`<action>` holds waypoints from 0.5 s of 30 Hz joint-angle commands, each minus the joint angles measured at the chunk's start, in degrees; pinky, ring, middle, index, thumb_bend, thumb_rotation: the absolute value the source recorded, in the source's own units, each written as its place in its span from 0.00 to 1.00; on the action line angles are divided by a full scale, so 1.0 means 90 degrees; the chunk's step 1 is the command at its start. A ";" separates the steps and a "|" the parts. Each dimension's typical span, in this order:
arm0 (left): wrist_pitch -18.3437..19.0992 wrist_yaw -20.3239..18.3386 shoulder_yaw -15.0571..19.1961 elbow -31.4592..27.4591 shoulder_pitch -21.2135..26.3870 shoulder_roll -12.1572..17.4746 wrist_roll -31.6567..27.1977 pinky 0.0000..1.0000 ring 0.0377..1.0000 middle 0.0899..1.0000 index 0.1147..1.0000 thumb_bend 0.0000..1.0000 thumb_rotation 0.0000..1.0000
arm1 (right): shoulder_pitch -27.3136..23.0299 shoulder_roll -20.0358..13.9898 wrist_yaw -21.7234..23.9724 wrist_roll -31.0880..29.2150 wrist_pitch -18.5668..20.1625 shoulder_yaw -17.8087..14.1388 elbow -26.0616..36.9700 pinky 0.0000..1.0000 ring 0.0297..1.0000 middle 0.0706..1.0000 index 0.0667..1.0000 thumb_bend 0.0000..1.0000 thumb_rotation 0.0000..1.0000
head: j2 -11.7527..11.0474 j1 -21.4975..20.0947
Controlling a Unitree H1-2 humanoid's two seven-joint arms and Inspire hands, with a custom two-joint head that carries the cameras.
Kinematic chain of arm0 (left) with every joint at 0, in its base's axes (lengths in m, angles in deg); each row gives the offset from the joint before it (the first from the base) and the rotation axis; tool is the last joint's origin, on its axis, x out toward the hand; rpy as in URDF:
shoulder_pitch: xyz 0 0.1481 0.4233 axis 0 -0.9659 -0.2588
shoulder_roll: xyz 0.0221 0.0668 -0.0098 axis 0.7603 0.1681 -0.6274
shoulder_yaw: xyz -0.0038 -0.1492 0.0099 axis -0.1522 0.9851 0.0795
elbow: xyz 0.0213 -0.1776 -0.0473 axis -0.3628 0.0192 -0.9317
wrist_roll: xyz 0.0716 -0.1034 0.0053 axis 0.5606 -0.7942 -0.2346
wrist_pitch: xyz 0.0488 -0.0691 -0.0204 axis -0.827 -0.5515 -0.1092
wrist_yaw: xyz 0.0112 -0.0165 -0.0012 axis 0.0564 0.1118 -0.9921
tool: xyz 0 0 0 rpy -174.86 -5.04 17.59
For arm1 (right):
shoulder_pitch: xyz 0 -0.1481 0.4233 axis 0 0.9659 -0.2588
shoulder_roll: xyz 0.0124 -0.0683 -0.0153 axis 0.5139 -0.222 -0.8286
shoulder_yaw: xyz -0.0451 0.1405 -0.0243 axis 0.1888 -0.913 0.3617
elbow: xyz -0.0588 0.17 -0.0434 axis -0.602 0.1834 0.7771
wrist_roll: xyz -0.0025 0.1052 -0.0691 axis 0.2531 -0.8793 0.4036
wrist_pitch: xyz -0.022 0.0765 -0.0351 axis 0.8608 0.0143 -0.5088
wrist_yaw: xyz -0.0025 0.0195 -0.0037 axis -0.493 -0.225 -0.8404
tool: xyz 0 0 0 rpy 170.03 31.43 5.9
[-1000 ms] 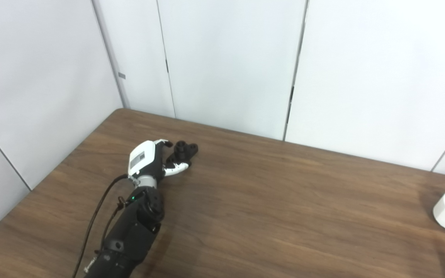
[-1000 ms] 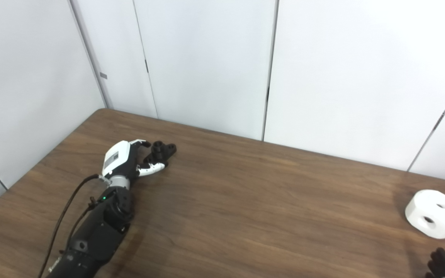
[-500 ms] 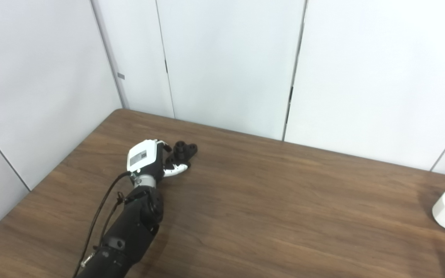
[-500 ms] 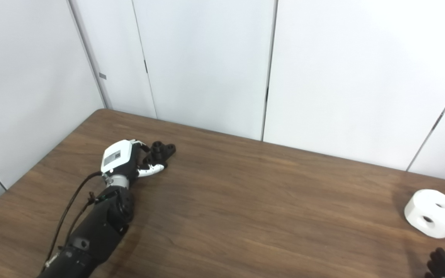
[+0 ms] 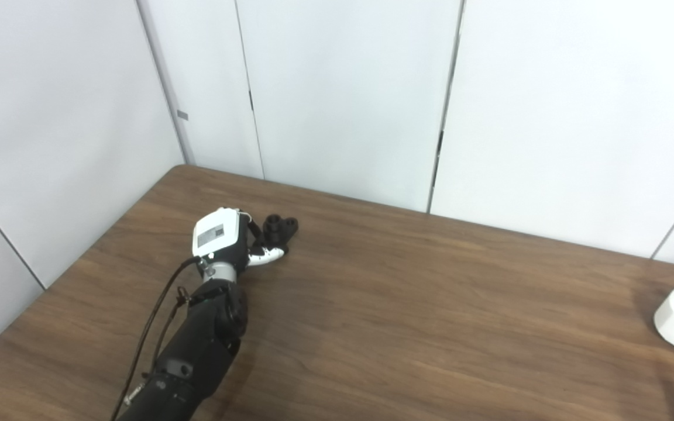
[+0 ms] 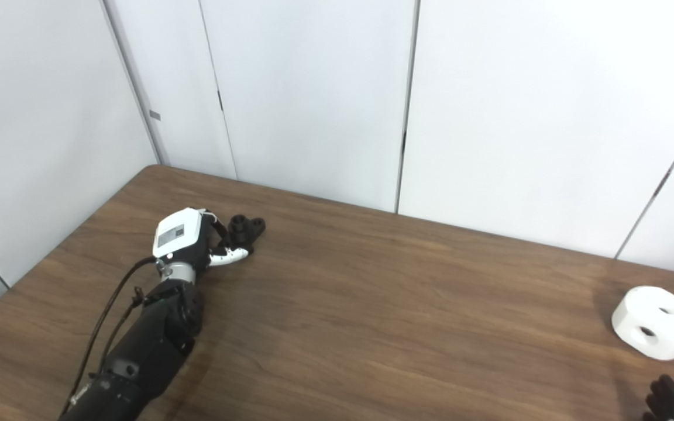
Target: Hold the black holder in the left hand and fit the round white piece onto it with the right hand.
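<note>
Left robot hand [image 5: 223,237]: fingers have curled tighter around black holder [image 5: 280,227]; grasp forming, holder not yet lifted.
Right robot hand [image 6: 667,400]: state unclear.

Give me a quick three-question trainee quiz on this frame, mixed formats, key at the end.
1. True or false: the round white piece already sits on the black holder.
2. Which hand is at the holder? A) left hand B) right hand
3. Fill in: the white piece lies on the wooden ___.

Key: 1 false, they lie far apart at opposite sides. 2 A; only the right hand's fingertips show at the bottom corner. 3 table.
</note>
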 commanded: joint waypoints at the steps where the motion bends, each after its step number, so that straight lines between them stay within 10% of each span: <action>1: 0.0042 0.0087 0.0065 -0.0083 0.0209 0.0046 0.0047 0.95 0.95 0.85 0.45 0.72 0.19 | 0.0370 0.0252 -0.0018 -0.0076 0.0002 0.0138 -0.0329 1.00 1.00 1.00 1.00 0.61 1.00 | 0.0000 0.0001; 4: 0.0028 0.0221 0.0088 -0.0117 0.0191 0.0011 -0.0093 0.95 0.94 0.84 0.42 0.54 0.08 | 0.0379 0.0239 -0.0021 -0.0053 -0.0001 0.0138 -0.0304 1.00 1.00 1.00 1.00 0.60 1.00 | 0.0046 -0.0006; 15: -0.0107 0.0408 0.0074 -0.0244 0.0094 -0.0031 -0.0421 0.92 0.93 0.82 0.42 0.52 0.05 | 0.0372 0.0227 -0.0035 -0.0017 0.0004 0.0131 -0.0310 1.00 1.00 1.00 1.00 0.61 1.00 | 0.0073 -0.0016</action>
